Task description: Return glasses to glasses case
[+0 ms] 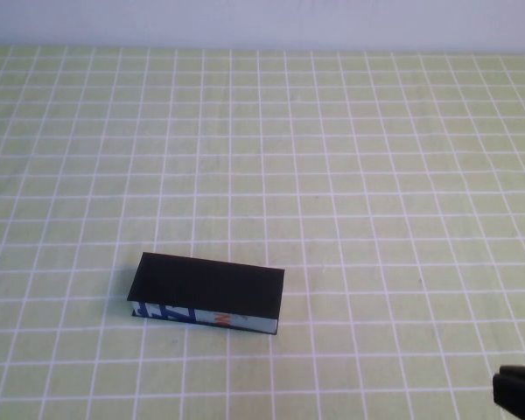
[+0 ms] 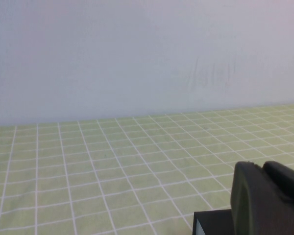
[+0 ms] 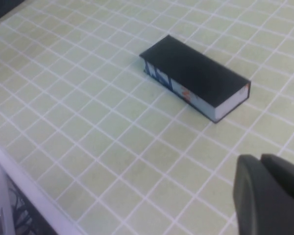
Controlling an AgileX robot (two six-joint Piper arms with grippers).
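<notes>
Looks finished or nearly so: glasses case (image 1: 208,293) lying shut on the checked cloth (image 1: 350,157) around seven o'clock, glasses nowhere visible, presumably inside; right gripper (image 1: 518,395) parked at five o'clock, left gripper (image 2: 267,198) held clear, both grippers' jaws shut and empty.

High view looked down from the robot's side over the green-checked counter (image 1: 376,157), glasses case (image 1: 208,294) mid-frame, right tool (image 1: 518,395) just at the near right corner. Left wrist view sat low, faced the back wall, left tool (image 2: 267,198) close. Right wrist view angled down nearer; shared the case (image 3: 196,76) with high view.
</notes>
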